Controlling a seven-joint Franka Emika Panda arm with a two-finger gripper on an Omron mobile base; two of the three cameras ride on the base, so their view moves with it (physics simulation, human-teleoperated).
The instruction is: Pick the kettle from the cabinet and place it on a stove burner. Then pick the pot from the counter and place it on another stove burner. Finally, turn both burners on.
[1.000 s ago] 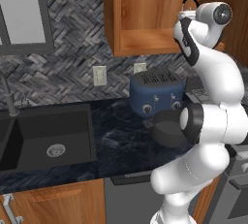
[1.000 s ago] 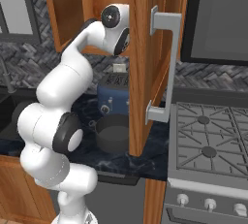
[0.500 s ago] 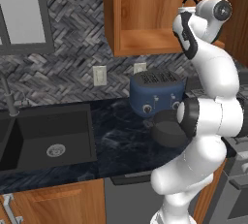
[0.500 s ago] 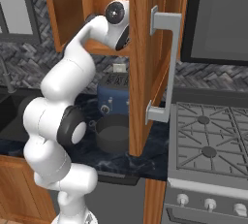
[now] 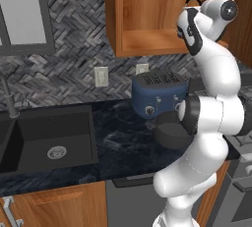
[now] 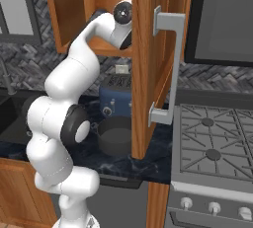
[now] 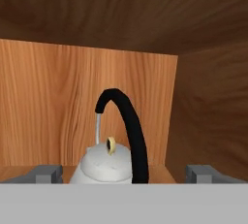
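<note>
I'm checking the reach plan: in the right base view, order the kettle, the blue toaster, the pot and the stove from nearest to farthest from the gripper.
1. Kettle, inside the cabinet, just ahead of the gripper.
2. Blue toaster, on the counter below the cabinet.
3. Pot, lower, in front of the toaster.
4. Stove, off to the right.

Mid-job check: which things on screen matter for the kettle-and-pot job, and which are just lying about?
Job things: kettle inside the open cabinet; hand, fingers spread either side of it; pot on the counter; stove burners.

Lying about: blue toaster; sink; wall outlet.
</note>
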